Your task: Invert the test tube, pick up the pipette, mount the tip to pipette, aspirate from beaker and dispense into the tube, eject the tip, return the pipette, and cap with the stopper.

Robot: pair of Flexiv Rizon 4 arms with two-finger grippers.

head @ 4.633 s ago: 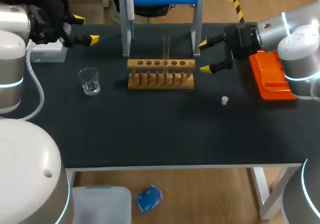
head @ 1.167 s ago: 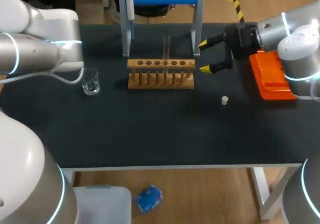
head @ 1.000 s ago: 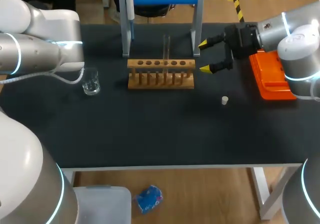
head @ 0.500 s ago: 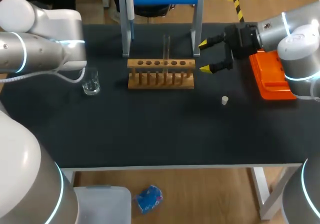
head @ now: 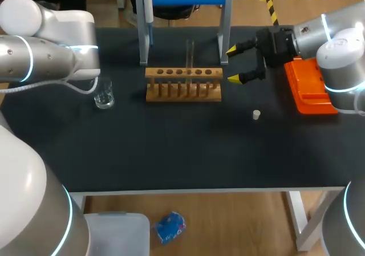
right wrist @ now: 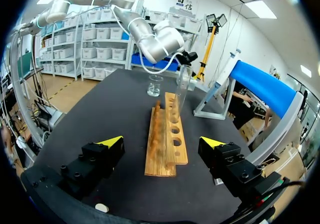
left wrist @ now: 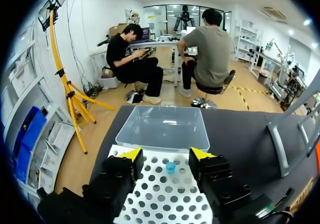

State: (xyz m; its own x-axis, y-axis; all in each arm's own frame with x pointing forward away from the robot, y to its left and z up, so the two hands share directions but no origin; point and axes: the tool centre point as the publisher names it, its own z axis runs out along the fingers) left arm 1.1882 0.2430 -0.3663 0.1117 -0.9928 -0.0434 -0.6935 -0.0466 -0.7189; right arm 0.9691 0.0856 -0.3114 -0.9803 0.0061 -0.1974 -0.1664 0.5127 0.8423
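Note:
A clear test tube [head: 190, 53] stands upright in the wooden rack [head: 183, 85]. The pipette [head: 147, 2] hangs on the blue-topped stand. A glass beaker [head: 104, 93] sits left of the rack, a white stopper [head: 256, 114] to its front right. My left arm [head: 51, 45] covers the tip box in the head view. In the left wrist view my left gripper [left wrist: 166, 155] is open over the white tip box [left wrist: 165, 199], with a blue tip [left wrist: 170, 167] between its fingers, untouched. My right gripper [head: 235, 65] is open beside the rack's right end, facing the rack [right wrist: 167, 139] and tube [right wrist: 182, 92].
An orange tray [head: 308, 88] lies at the right edge under my right arm. A clear plastic bin [left wrist: 162, 129] stands just ahead of the tip box. The stand's metal legs [head: 224, 39] rise behind the rack.
My left arm has swung over the tip box, hiding its gripper in the head view, and crept slightly rightward over the last second. The right arm has not moved.

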